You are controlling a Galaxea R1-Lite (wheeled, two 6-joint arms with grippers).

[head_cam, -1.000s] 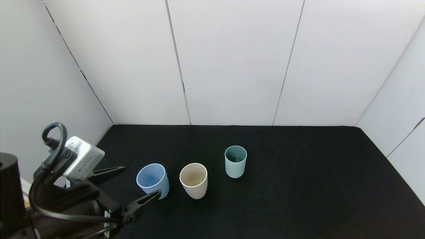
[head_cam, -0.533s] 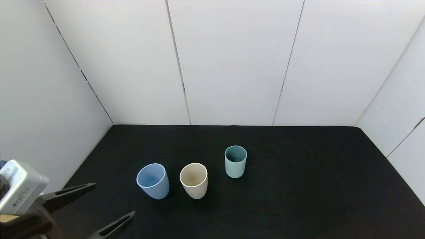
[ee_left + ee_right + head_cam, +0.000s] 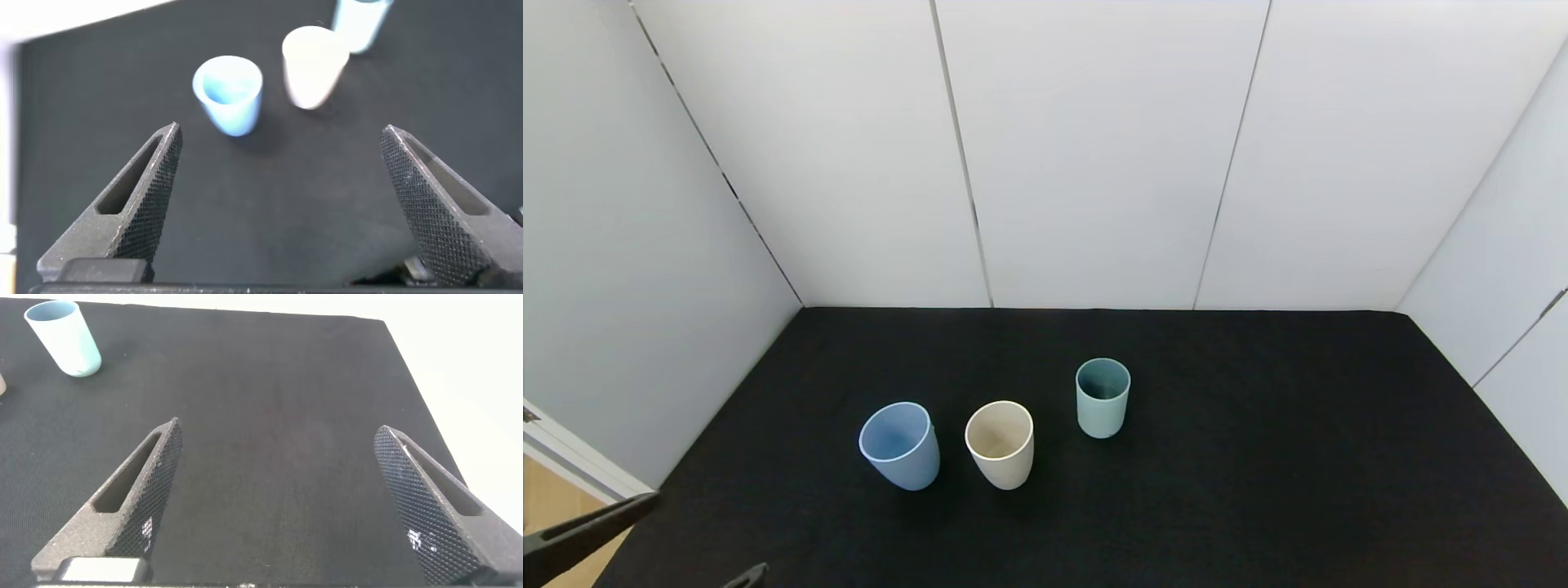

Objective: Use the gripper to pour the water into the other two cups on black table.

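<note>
Three cups stand upright on the black table (image 3: 1258, 457): a light blue cup (image 3: 898, 445) on the left, a beige cup (image 3: 1000, 445) in the middle, and a teal-green cup (image 3: 1103, 398) farther back on the right. No water shows in any of them. My left gripper (image 3: 709, 531) is open and empty at the table's near left corner, well short of the blue cup. In the left wrist view (image 3: 279, 128) the blue cup (image 3: 229, 94), the beige cup (image 3: 313, 65) and the teal cup (image 3: 359, 20) lie ahead of it. My right gripper (image 3: 278, 425) is open and empty over bare table, with the teal cup (image 3: 64, 336) far off.
White wall panels (image 3: 1094, 163) enclose the table at the back and on both sides. A gap with a wooden floor (image 3: 547, 498) shows at the near left. The table's right edge (image 3: 417, 384) shows in the right wrist view.
My left gripper has drawn back from beside the blue cup toward the near left corner. Only its fingertips remain in the head view. The cups have not moved.
</note>
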